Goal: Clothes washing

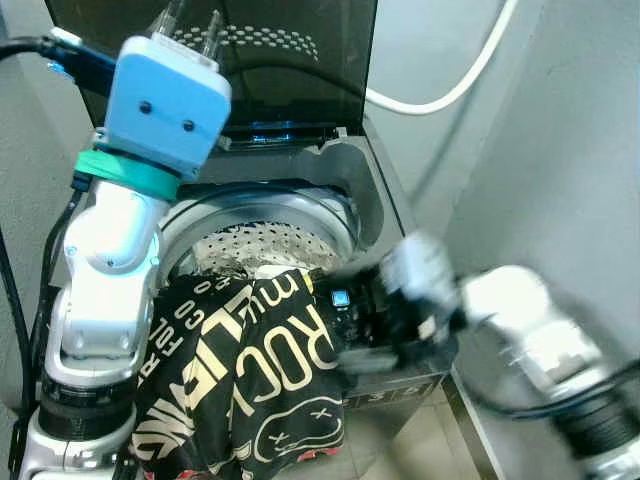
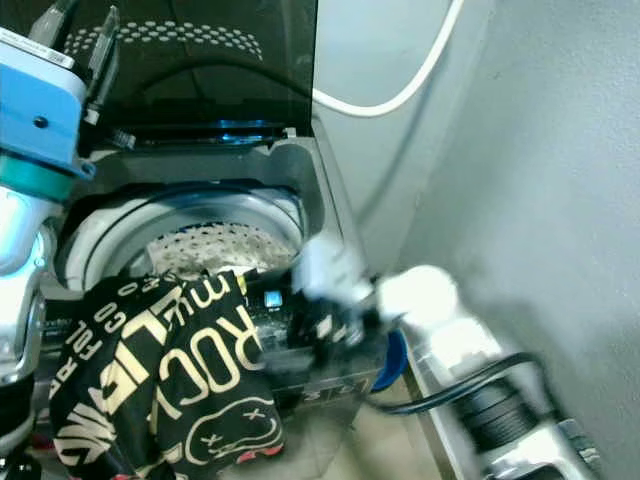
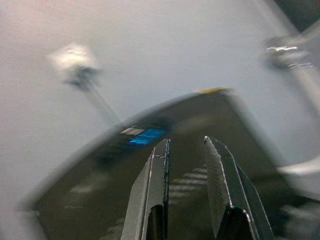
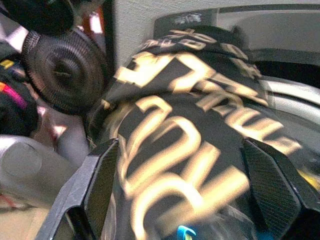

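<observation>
Top-loading washing machine point(image 1: 375, 190), lid point(image 1: 300, 50) raised. A black garment with cream lettering point(image 1: 240, 370) is draped over the drum's front rim at 6 o'clock, hanging down the machine's front. The right gripper point(image 4: 195, 195) is moving close to the garment, fingers point(image 4: 102, 182) spread wide apart, cloth between them. The left gripper point(image 3: 186, 150) is held high at 11 o'clock before the lid, fingers slightly parted, nothing held. White hose point(image 1: 450, 90) is seen at 1 o'clock.

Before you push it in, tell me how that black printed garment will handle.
The black printed garment drapes over the washer rim, so it is likely floppy and light. It may slide or snag rather than move whole. The right hand straddles it, open.
</observation>
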Motion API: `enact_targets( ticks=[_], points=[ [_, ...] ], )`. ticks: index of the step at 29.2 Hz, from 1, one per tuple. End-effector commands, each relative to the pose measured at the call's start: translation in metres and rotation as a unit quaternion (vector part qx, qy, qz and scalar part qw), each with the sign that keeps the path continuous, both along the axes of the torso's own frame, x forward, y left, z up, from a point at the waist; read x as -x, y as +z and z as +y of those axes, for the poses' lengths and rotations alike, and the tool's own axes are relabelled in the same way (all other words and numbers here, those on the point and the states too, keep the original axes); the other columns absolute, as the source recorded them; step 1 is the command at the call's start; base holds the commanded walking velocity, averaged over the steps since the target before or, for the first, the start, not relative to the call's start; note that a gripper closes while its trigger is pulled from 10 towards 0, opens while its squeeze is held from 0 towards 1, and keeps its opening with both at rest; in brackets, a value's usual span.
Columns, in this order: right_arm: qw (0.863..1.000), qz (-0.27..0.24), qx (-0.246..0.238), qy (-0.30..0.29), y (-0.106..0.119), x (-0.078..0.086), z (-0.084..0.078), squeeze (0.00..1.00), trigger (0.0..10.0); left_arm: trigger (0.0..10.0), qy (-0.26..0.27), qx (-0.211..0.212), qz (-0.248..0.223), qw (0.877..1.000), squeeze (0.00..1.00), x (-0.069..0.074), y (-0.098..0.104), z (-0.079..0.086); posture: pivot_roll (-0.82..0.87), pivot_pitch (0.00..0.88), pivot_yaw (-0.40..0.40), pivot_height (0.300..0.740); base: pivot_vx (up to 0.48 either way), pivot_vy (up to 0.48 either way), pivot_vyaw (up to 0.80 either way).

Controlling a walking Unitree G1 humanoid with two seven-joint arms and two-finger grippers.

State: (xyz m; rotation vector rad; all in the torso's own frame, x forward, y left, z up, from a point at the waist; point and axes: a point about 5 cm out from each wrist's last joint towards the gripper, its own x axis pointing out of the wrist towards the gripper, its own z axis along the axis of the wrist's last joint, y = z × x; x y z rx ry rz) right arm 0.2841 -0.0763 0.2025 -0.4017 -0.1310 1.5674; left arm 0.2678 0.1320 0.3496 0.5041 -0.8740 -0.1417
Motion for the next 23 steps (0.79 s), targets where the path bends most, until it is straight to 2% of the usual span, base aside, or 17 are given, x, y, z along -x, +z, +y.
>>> enact_targets(
  ticks=[1, 2, 4, 6, 7, 8, 10, 11, 14, 15, 17, 18, 19, 20, 21, 22, 23],
  points=[
    [1.0, 0.01, -0.003, -0.029, 0.0, -0.005, -0.001, 0.0, 10.0, 10.0, -0.06, -0.001, 0.067, 0.996, 0.0, 0.003, -0.013, -0.004, 0.16, 0.045, 0.043, 0.74, 0.0, 0.0, 0.0],
    [0.999, 0.016, -0.012, -0.037, 0.002, -0.007, 0.0, 0.0, 10.0, 10.0, -0.086, 0.006, 0.101, 0.991, 0.0, 0.005, -0.019, -0.004, 0.16, 0.045, 0.043, 0.74, 0.0, 0.0, 0.0],
    [0.999, 0.016, -0.012, -0.037, 0.002, -0.007, 0.0, 0.0, 10.0, 10.0, -0.086, 0.006, 0.101, 0.991, 0.0, 0.005, -0.019, -0.004, 0.16, 0.045, 0.043, 0.74, 0.0, 0.0, 0.0],
    [0.999, 0.028, -0.021, -0.03, 0.003, -0.004, 0.0, 0.0, 10.0, 10.0, -0.142, 0.006, 0.167, 0.976, 0.0, 0.01, -0.027, 0.001, 0.17, 0.05, 0.038, 0.74, 0.0, 0.0, 0.0],
    [0.999, 0.028, -0.021, -0.03, 0.003, -0.004, 0.0, 0.0, 10.0, 10.0, -0.142, 0.006, 0.167, 0.976, 0.0, 0.01, -0.027, 0.001, 0.17, 0.05, 0.038, 0.74, 0.0, 0.0, 0.0],
    [0.999, 0.031, -0.022, -0.025, 0.003, -0.003, 0.002, 0.0, 10.0, 10.0, -0.176, -0.002, 0.206, 0.963, 0.0, 0.014, -0.03, 0.007, 0.17, 0.052, 0.036, 0.74, 0.0, 0.0, 0.0],
    [0.999, 0.031, -0.022, -0.025, 0.003, -0.003, 0.002, 0.0, 10.0, 10.0, -0.176, -0.002, 0.206, 0.963, 0.0, 0.014, -0.03, 0.007, 0.17, 0.052, 0.036, 0.74, 0.0, 0.0, 0.0],
    [0.999, 0.033, -0.024, -0.02, 0.002, -0.002, 0.006, 0.0, 10.0, 10.0, -0.225, -0.022, 0.256, 0.94, 0.0, 0.023, -0.032, 0.021, 0.18, 0.054, 0.032, 0.74, 0.0, 0.0, 0.0],
    [0.999, 0.032, -0.025, -0.02, 0.001, -0.002, 0.009, 0.0, 10.0, 10.0, -0.236, -0.033, 0.271, 0.933, 0.0, 0.026, -0.032, 0.027, 0.18, 0.055, 0.032, 0.74, 0.0, 0.0, 0.0],
    [0.999, 0.029, -0.027, -0.024, 0.001, -0.003, 0.012, 0.0, 10.0, 10.0, -0.251, -0.045, 0.29, 0.922, 0.0, 0.031, -0.034, 0.033, 0.18, 0.057, 0.033, 0.74, 0.0, 0.0, 0.0],
    [0.999, 0.029, -0.027, -0.024, 0.001, -0.003, 0.012, 0.0, 10.0, 10.0, -0.251, -0.045, 0.29, 0.922, 0.0, 0.031, -0.034, 0.033, 0.18, 0.057, 0.033, 0.74, 0.0, 0.0, 0.0],
    [0.999, 0.02, -0.027, -0.037, 0.0, -0.005, 0.015, 0.0, 10.0, 10.0, -0.259, -0.067, 0.32, 0.909, 0.0, 0.037, -0.04, 0.038, 0.18, 0.06, 0.031, 0.74, 0.0, 0.0, 0.0],
    [0.999, 0.02, -0.027, -0.037, 0.0, -0.005, 0.015, 0.0, 10.0, 10.0, -0.259, -0.067, 0.32, 0.909, 0.0, 0.037, -0.04, 0.038, 0.18, 0.06, 0.031, 0.74, 0.0, 0.0, 0.0],
    [0.998, 0.013, -0.027, -0.056, -0.002, -0.009, 0.018, 0.0, 10.0, 10.0, -0.262, -0.087, 0.348, 0.896, 0.0, 0.043, -0.046, 0.042, 0.19, 0.062, 0.031, 0.74, 0.0, 0.0, 0.0],
    [0.998, 0.013, -0.027, -0.056, -0.002, -0.009, 0.018, 0.0, 10.0, 10.0, -0.262, -0.087, 0.348, 0.896, 0.0, 0.043, -0.046, 0.042, 0.19, 0.062, 0.031, 0.74, 0.0, 0.0, 0.0],
    [0.997, 0.005, -0.027, -0.071, -0.003, -0.012, 0.02, 0.0, 10.0, 10.0, -0.269, -0.091, 0.376, 0.882, 0.0, 0.048, -0.053, 0.045, 0.19, 0.062, 0.031, 0.74, 0.0, 0.0, 0.0],
    [0.997, 0.005, -0.027, -0.071, -0.003, -0.012, 0.02, 0.0, 10.0, 10.0, -0.269, -0.091, 0.376, 0.882, 0.0, 0.048, -0.053, 0.045, 0.19, 0.062, 0.031, 0.74, 0.0, 0.0, 0.0]
  ],
)
